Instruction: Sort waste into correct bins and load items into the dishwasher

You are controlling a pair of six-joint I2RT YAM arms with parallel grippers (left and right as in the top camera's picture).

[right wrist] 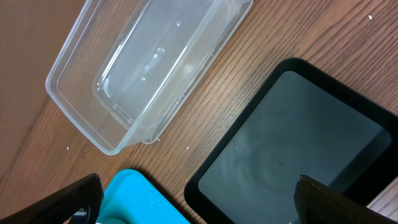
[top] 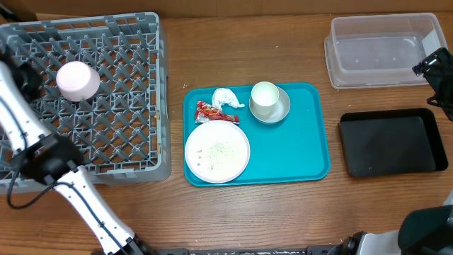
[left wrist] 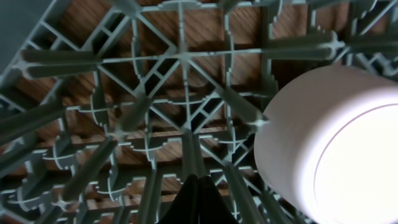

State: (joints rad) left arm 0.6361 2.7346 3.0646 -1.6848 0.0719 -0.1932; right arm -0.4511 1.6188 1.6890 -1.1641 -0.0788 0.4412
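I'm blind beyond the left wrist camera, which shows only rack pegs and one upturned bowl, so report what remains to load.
Observer: On the teal tray sit a large plate dusted with crumbs and a cup standing on a small plate.
Operator: Now list the waste.
Observer: A red wrapper and a crumpled tissue lie on the teal tray next to the large plate.
Operator: Give me the bins.
Observer: The clear tub and black tray, both right of the teal tray, hold nothing.
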